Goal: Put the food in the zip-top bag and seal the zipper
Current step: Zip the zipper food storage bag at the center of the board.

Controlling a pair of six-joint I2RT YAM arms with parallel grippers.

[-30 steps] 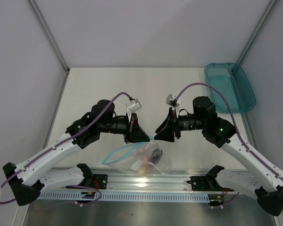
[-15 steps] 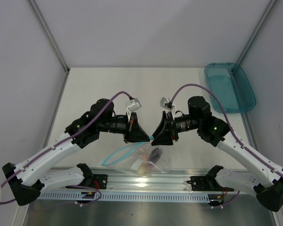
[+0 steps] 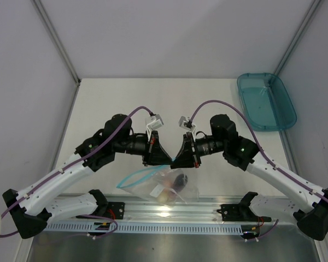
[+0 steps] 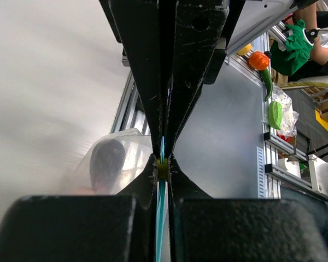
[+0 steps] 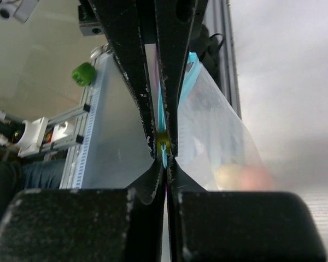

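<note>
The clear zip-top bag point(image 3: 165, 186) hangs just above the table's near edge, with the food inside it: a dark purple piece point(image 3: 180, 179) and a cream piece point(image 3: 167, 194). My left gripper point(image 3: 163, 159) and right gripper point(image 3: 175, 161) meet tip to tip over the bag's mouth. In the left wrist view my left gripper point(image 4: 162, 165) is shut on the teal zipper point(image 4: 161, 188), and the purple piece point(image 4: 106, 164) shows through the plastic. My right gripper point(image 5: 164, 157) is shut on the zipper point(image 5: 163, 143) too, beside blurred cream and peach food point(image 5: 241, 177).
A teal plastic tray point(image 3: 266, 101) sits at the back right corner. An aluminium rail point(image 3: 169, 210) runs along the near edge between the arm bases. Beyond the table lie a green ball point(image 5: 83, 73) and an orange toy point(image 4: 258, 60).
My right gripper has slid left until it meets the left one, and has gone from open to shut on the zipper. The left gripper has kept its grip and place.
</note>
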